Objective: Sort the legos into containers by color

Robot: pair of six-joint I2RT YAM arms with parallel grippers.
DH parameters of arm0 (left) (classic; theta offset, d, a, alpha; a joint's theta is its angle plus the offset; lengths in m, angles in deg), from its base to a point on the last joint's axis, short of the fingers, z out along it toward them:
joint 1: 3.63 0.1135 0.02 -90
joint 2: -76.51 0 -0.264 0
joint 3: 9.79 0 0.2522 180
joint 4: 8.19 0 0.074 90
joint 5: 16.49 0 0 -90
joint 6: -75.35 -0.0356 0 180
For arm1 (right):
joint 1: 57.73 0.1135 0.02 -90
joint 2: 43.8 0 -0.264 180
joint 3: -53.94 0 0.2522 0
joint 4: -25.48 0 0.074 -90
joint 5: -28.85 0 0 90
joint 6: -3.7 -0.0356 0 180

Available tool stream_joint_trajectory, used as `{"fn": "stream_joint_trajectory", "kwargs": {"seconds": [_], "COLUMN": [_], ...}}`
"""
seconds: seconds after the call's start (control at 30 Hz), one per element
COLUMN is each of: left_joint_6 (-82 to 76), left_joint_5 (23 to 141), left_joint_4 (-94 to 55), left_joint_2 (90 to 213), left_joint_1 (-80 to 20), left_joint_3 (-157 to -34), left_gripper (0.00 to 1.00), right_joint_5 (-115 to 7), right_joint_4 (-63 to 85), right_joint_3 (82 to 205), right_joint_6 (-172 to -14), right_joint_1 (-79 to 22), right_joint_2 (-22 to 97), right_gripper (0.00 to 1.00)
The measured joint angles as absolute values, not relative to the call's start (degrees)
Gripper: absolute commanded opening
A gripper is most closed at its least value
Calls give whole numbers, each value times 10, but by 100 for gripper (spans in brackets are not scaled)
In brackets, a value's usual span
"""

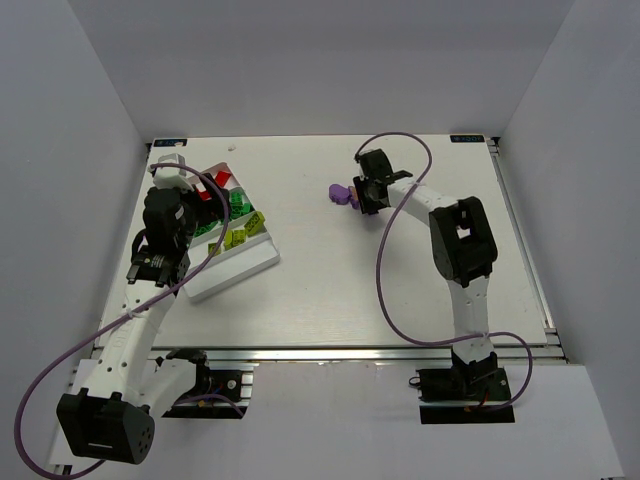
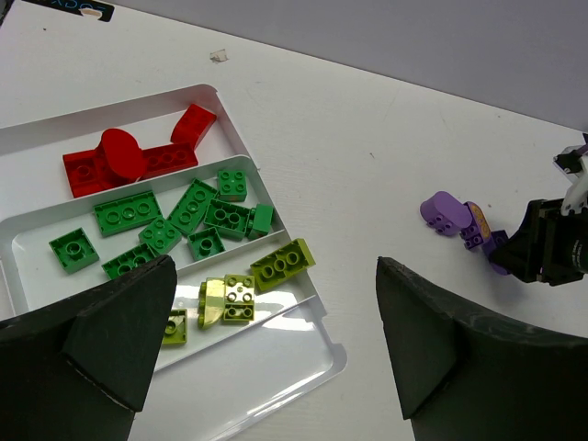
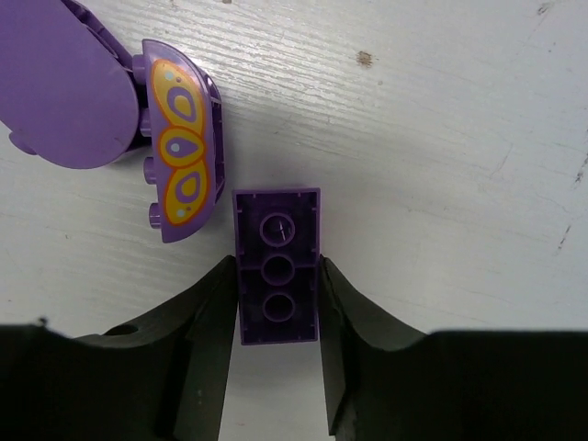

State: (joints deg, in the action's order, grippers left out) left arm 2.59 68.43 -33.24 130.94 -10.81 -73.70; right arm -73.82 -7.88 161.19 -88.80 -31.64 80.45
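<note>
Pinching a small purple brick (image 3: 276, 220) by its two long sides, the right claw (image 3: 276, 276) has one dark finger (image 3: 207, 322) pressed against each flank, so it is clamped on that brick. The brick sits low on the white table (image 3: 441, 138), with a row of three circles facing the wrist camera. Just beside its far left corner lies a rounded purple piece (image 3: 184, 156) printed with yellow-and-orange ovals. A plain purple rounded piece (image 3: 64, 92) touches that one on its far side. From above, this purple group (image 1: 338, 194) lies near the table's far edge, about midway along it.

The left claw (image 2: 276, 276) hangs with its fingers spread wide apart and nothing between them, above the white tray (image 2: 303, 358). The tray sits at an angle toward the table's far left corner. Its farthest compartment holds the red bricks (image 2: 119, 161), the next one the green bricks (image 2: 175, 220), and the one nearer the arm the yellow-green bricks (image 2: 280, 265).
</note>
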Motion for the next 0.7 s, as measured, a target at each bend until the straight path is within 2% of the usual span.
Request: {"fn": "stream_joint_trajectory", "kwargs": {"seconds": [0.1,0.13,0.33,0.53,0.7], "left_joint_6": [26,26,26,26,26], "left_joint_5": [684,685,685,684,682], "left_joint_4": [-332,-332,-331,-328,-321], "left_joint_2": [1309,1309,1308,1293,1283], "left_joint_1": [-108,-108,-108,-108,-108], "left_joint_3": [-737,-737,-737,-735,-731], "left_gripper": [98,98,98,98,98], "right_joint_5": [-724,-720,-667,-507,-374], "right_joint_4": [-75,-70,-58,-45,-47], "right_joint_3": [1610,1605,1532,1491,1529], "right_joint_6": [-889,-888,-873,-795,-676], "right_joint_1": [-321,-322,-321,-300,-210], "right_joint_2": [803,799,740,634,622], "right_gripper": [28,18,0,0,0]}}
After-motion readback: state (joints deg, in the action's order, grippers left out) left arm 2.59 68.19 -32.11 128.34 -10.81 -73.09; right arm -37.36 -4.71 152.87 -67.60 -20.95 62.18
